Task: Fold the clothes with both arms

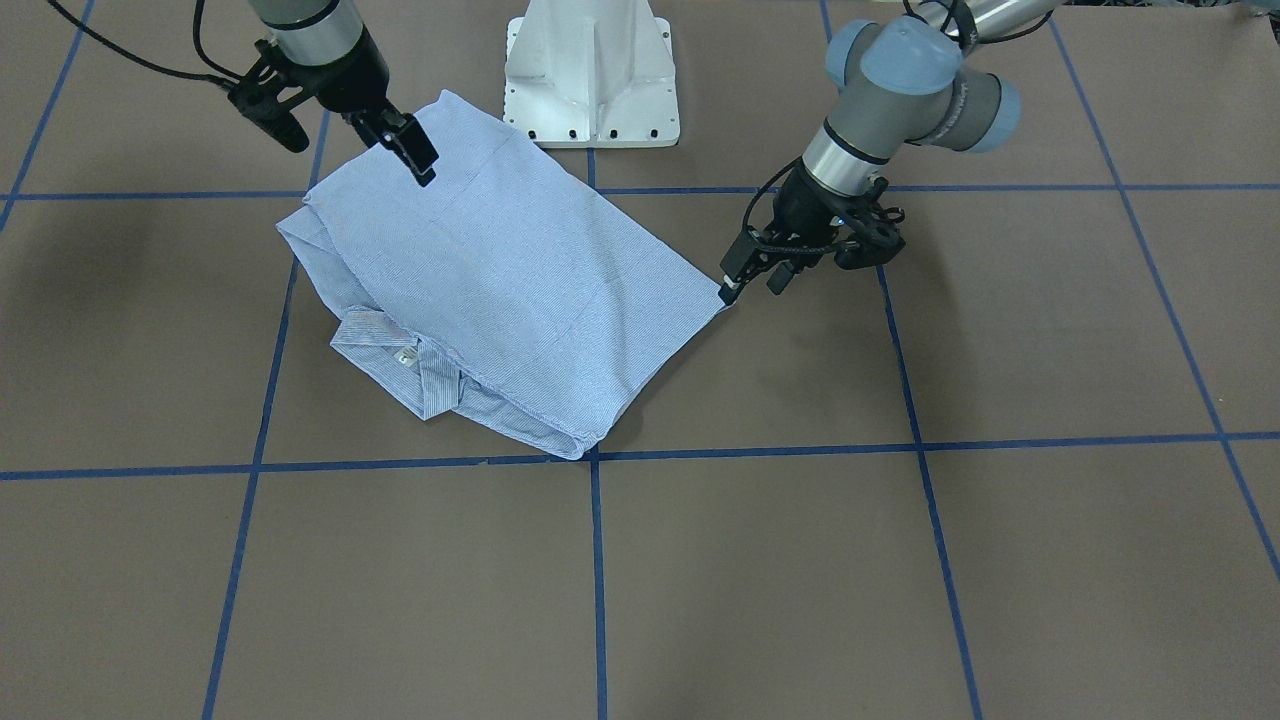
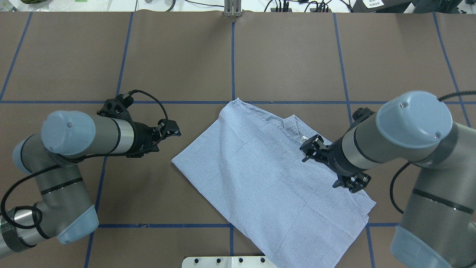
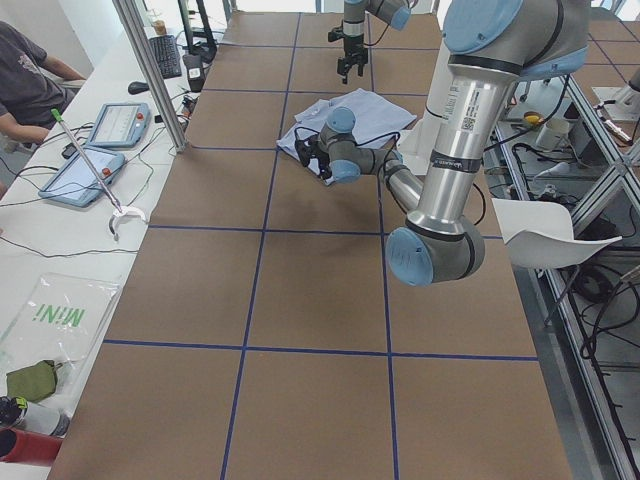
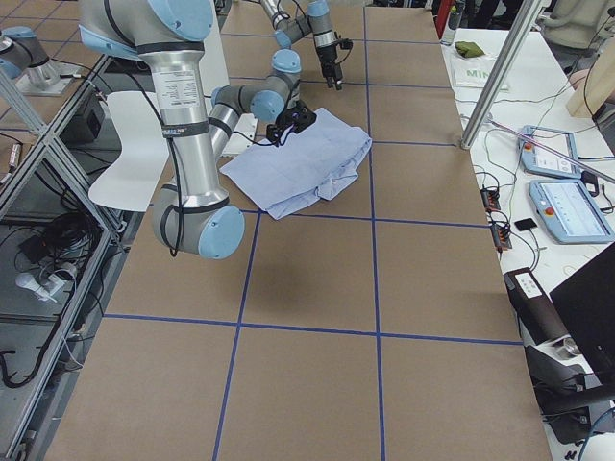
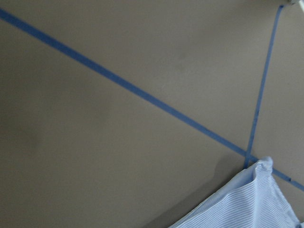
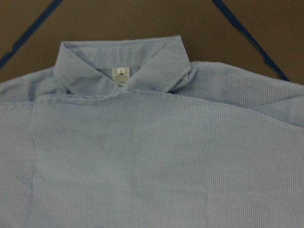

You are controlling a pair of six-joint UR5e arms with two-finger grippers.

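Green letters "MINI" on clear plastic bag (image 3: 55,318), side bench beside table. Same bag at far bench in right-side view, only "MIN" legible. Neck label (image 6: 120,73) inside shirt (image 6: 152,166) collar: print too small. White sticker (image 3: 467,112) on left arm (image 3: 452,175): unreadable.

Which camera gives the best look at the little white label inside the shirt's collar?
The right wrist-mounted view: the label sits large and centred inside the collar. The front-facing view shows it only as a tiny white speck; the overhead and side views cannot resolve it; the left wrist sees only a corner of the shirt.
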